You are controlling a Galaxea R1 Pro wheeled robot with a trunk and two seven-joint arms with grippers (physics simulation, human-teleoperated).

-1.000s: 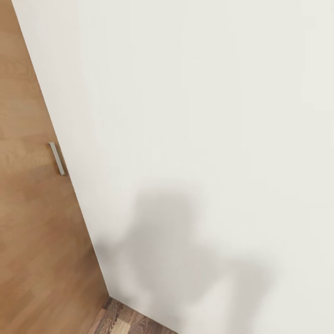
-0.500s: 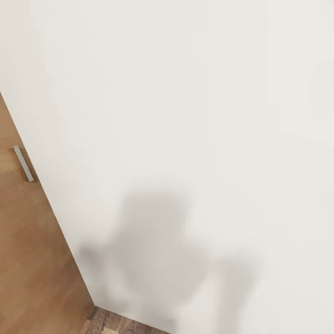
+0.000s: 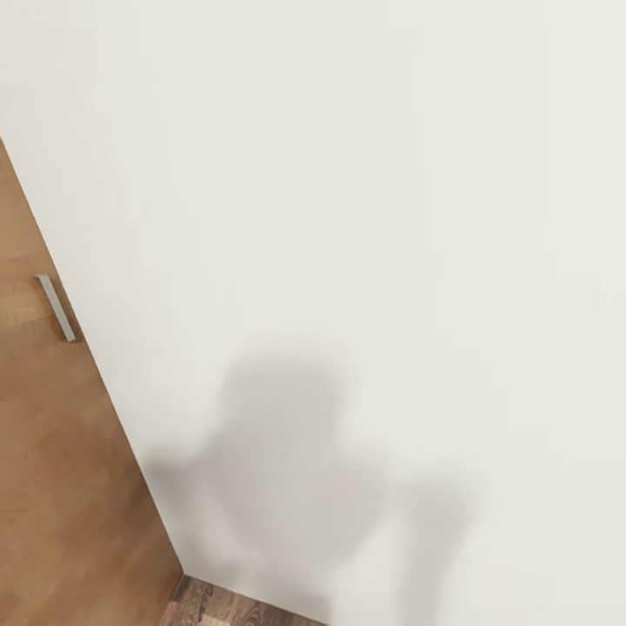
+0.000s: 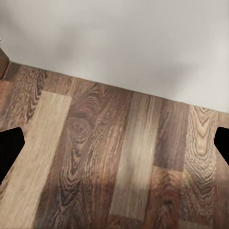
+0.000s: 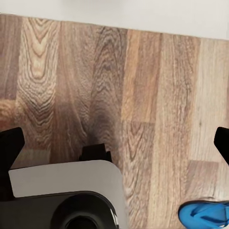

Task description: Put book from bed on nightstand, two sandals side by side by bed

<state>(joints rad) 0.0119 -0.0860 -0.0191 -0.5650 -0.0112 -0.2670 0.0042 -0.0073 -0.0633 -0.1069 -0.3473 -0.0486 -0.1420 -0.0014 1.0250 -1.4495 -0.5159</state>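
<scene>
Head camera faces the wall [image 3: 391,217] closely; wrist cameras share the floor [image 4: 114,162].

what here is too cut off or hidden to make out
- Blue sandal, right wrist view: cut off by the picture's corner, so its full shape and whether a second lies beside it are unknown.
- Wood panel, head view: cut by the edge; door or cabinet unclear.
- Left claw, right claw: just the fingertips at the picture edges, apart.

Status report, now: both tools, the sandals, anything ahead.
Left tool open, empty, over wood floor. Right tool open, empty. One blue sandal on floor by right tool. White wall close ahead, wood door at left.
</scene>
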